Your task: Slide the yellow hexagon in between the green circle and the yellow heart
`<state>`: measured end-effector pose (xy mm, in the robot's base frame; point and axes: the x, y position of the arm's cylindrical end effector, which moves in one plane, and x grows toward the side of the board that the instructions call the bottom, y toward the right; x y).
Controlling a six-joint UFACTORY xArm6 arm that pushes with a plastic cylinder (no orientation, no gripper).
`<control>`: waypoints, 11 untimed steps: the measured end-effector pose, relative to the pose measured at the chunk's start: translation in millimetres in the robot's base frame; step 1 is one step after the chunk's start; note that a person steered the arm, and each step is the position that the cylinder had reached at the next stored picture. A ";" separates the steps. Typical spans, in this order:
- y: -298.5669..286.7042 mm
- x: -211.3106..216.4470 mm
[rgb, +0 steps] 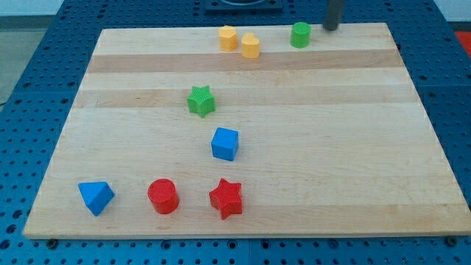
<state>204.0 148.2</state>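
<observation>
The yellow hexagon (228, 37) sits near the view's top edge of the wooden board. The yellow heart (251, 46) is close on its right, nearly touching it. The green circle (300, 34) stands further right, with a gap between it and the heart. My tip (330, 29) is at the board's top edge, just right of the green circle and apart from it. The dark rod rises out of the view's top.
A green star (201, 101) lies left of the board's middle and a blue cube (225, 143) below it. Along the view's bottom are a blue triangle (96, 197), a red circle (163, 196) and a red star (226, 198). The board (353, 147) rests on a blue perforated table.
</observation>
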 end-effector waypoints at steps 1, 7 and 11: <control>-80.9 43.2; -164.9 157.7; -273.3 121.5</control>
